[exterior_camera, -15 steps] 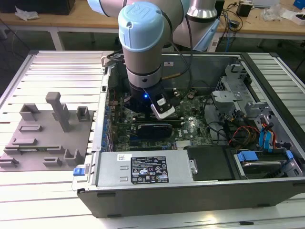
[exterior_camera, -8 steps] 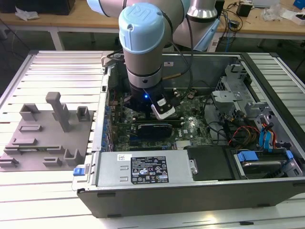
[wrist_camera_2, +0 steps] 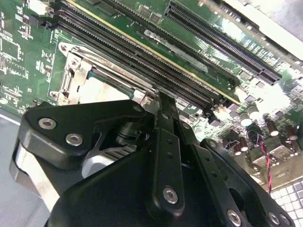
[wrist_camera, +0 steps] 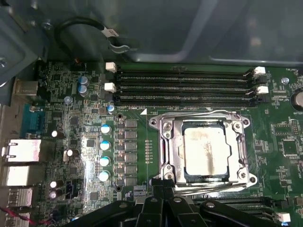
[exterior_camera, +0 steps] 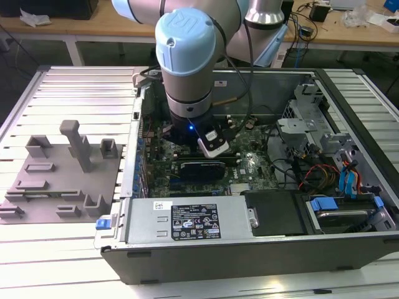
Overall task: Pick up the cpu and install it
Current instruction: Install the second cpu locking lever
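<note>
The cpu, a pale silver square with a smudged top, lies flat inside the metal-rimmed socket frame on the green motherboard. My gripper hovers just beside the socket's edge, its black fingers pressed together with nothing between them. In the second wrist view the cpu shows past the gripper, whose tips sit at the socket's corner. In the exterior view the arm's wrist reaches down into the open computer case.
Black memory slots run along two opposite sides of the socket. Capacitors and rear ports stand nearby. A power supply, drive bays with blue tabs and loose cables crowd the case. A grey fixture plate lies outside it.
</note>
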Available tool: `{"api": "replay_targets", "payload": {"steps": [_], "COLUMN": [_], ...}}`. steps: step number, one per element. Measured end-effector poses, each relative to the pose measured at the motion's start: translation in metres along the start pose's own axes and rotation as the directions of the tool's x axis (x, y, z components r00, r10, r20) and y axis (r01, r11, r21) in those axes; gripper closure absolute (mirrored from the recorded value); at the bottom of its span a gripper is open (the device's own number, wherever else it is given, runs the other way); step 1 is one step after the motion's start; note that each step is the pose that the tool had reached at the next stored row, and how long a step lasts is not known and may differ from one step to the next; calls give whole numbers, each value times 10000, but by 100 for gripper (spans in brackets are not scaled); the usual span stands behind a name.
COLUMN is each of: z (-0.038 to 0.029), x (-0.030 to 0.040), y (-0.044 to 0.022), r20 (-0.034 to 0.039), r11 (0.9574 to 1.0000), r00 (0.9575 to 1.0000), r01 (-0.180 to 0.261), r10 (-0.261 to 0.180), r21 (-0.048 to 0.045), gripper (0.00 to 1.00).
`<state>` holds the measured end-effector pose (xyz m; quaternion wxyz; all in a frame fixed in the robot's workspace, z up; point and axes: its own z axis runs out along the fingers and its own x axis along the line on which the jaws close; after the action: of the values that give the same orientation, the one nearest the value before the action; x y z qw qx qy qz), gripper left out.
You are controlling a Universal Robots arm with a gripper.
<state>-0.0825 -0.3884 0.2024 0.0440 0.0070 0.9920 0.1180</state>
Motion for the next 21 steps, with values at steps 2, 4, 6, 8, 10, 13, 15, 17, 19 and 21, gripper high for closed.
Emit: {"api": "replay_targets", "payload": {"steps": [2, 4, 6, 8, 10, 13, 15, 17, 19, 21], "z": [17, 22, 22, 23, 20, 1, -16, -27, -31, -43], "x": [1, 2, 2, 2, -9, -28, -35, -42, -47, -52], "y": [-12, -18, -18, -18, -18, -13, -17, -30, -50, -99], "r20": [6, 6, 7, 8, 7, 7, 8, 5, 4, 4], "r11": [10000, 10000, 10000, 10000, 10000, 10000, 10000, 10000, 10000, 10000], "r00": [10000, 10000, 10000, 10000, 10000, 10000, 10000, 10000, 10000, 10000], "r01": [-26, -38, -41, -40, -39, -42, -40, -42, -41, -42], "r10": [26, 38, 41, 41, 39, 42, 40, 42, 41, 42], "r21": [-45, -59, -80, -82, -82, -81, -83, -80, -82, -81], "gripper": [89, 89, 89, 89, 89, 89, 89, 89, 89, 89]}}
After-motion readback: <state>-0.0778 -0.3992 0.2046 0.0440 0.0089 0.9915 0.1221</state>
